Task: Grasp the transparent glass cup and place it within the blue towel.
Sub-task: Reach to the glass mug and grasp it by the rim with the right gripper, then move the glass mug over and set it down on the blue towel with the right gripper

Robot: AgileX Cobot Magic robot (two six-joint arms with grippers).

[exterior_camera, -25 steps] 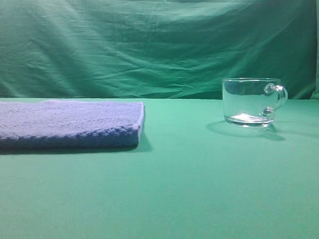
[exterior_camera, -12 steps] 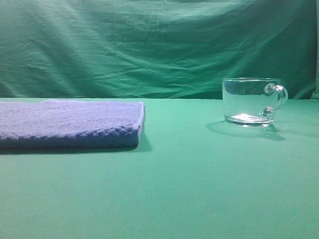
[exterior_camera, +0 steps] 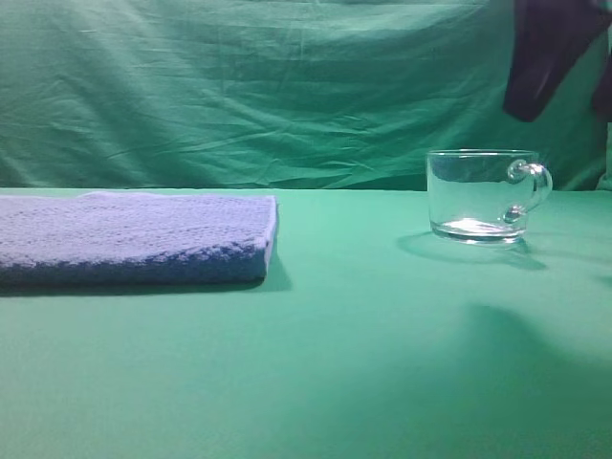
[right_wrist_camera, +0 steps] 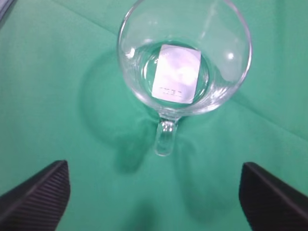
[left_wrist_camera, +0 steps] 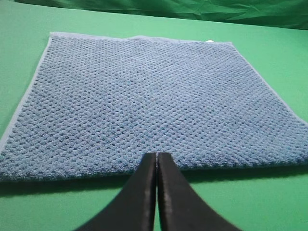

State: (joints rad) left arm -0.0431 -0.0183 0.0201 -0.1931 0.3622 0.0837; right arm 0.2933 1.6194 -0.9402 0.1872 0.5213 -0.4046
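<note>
The right gripper (right_wrist_camera: 154,192) has its jaws spread wide: in the right wrist view the two ribbed black fingertips (right_wrist_camera: 36,195) sit at the bottom corners of the picture, well apart, with nothing between them but green cloth. It hangs above the transparent glass cup (right_wrist_camera: 184,57), whose small curled handle (right_wrist_camera: 165,137) points back toward the gap between the fingers. The cup is empty, apart from a pale rectangular label seen through its thick base.

The left gripper (left_wrist_camera: 157,159) has its jaws pressed together — the two dark fingers meet in a thin seam — and its tip hovers just at the near edge of the blue towel (left_wrist_camera: 144,101), holding nothing.

From the exterior high view, the cup (exterior_camera: 486,195) stands upright on the green table cover (exterior_camera: 363,363), well to the right of the towel (exterior_camera: 134,237), with bare cloth between them. The right arm shows only as a dark shape above the cup, at the top right.

The grasp is not yet made, and the risks seem to lie in the descent. The glass is smooth and wide, so fingers closing on the round wall could slide off or squeeze it out. If a fingertip lands on the rim or the handle instead of straddling the wall, it could tip or shove the cup — and a loose hold might let it drop on the way to the towel.
</note>
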